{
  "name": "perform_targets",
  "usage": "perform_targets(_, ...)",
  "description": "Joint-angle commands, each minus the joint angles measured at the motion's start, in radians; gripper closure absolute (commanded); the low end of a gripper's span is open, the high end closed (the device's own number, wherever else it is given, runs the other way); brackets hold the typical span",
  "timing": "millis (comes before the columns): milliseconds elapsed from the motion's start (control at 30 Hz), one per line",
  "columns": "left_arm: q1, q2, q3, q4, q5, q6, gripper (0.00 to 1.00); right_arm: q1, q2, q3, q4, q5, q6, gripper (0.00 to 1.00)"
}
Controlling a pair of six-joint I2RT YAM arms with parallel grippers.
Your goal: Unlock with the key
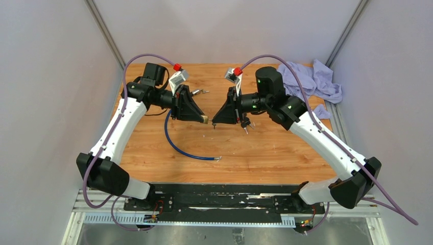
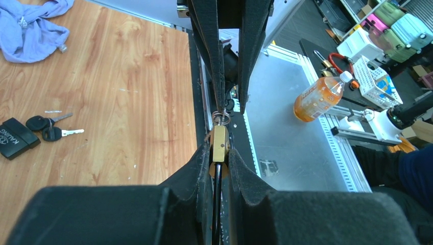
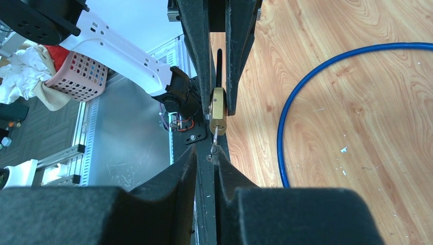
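The small brass padlock (image 3: 218, 109), a smooth rectangular block, hangs in mid-air over the middle of the wooden table (image 1: 265, 148), clamped by its flat sides between the black padded fingers of the left gripper (image 2: 218, 153). A thin silvery key (image 3: 215, 135) pokes into its end face, and the right gripper (image 3: 214, 153), facing the left one nose to nose, is still slightly open around the key's head. A glossy blue cable (image 3: 280, 132) curves across the grainy planks just beside them. Farther off lie spare keys (image 2: 51, 128) beside a black fob (image 2: 15, 139), and a crumpled blue cloth (image 1: 311, 79) sits in a far corner.
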State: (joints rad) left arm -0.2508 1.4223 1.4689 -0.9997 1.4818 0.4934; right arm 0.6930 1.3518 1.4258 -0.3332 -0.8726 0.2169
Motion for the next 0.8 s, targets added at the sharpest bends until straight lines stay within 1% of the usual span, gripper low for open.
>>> perform_targets(0,0.005,-0.028,0.007,0.01,0.031,-0.006,1.0,-0.006,-0.025,-0.011,0.025,-0.028,0.008,0.84)
perform_targets(100,0.005,-0.029,0.006,0.01,0.034,-0.007,1.0,-0.007,-0.024,-0.015,0.027,-0.028,0.009,0.85)
perform_targets(133,0.005,-0.029,0.006,0.01,0.035,-0.009,1.0,-0.007,-0.023,-0.016,0.028,-0.027,0.009,0.83)
perform_targets(167,0.005,-0.03,0.005,0.01,0.036,-0.008,1.0,-0.006,-0.024,-0.019,0.028,-0.024,0.011,0.8)
perform_targets(200,0.006,-0.03,0.005,0.01,0.038,-0.009,1.0,-0.006,-0.026,-0.023,0.028,-0.018,0.01,0.74)
perform_targets(233,0.006,-0.029,0.006,0.01,0.038,-0.009,1.0,-0.006,-0.028,-0.026,0.027,-0.01,0.01,0.71)
perform_targets(400,0.005,-0.03,0.006,0.01,0.041,-0.01,1.0,-0.007,-0.043,-0.038,0.03,0.011,-0.002,0.69)
perform_targets(467,0.004,-0.029,0.005,0.01,0.043,-0.01,1.0,-0.007,-0.043,-0.035,0.034,0.011,0.001,0.72)
perform_targets(533,0.005,-0.028,0.005,0.01,0.043,-0.012,1.0,-0.007,-0.04,-0.031,0.034,0.011,0.002,0.8)
perform_targets(600,0.005,-0.028,0.006,0.01,0.044,-0.013,1.0,-0.007,-0.037,-0.03,0.036,0.011,0.004,0.86)
perform_targets(700,0.004,-0.029,0.008,0.01,0.046,-0.014,1.0,-0.007,-0.035,-0.035,0.037,0.01,0.005,0.92)
perform_targets(767,0.005,-0.031,0.009,0.01,0.047,-0.015,1.0,-0.007,-0.035,-0.039,0.041,0.006,0.007,0.94)
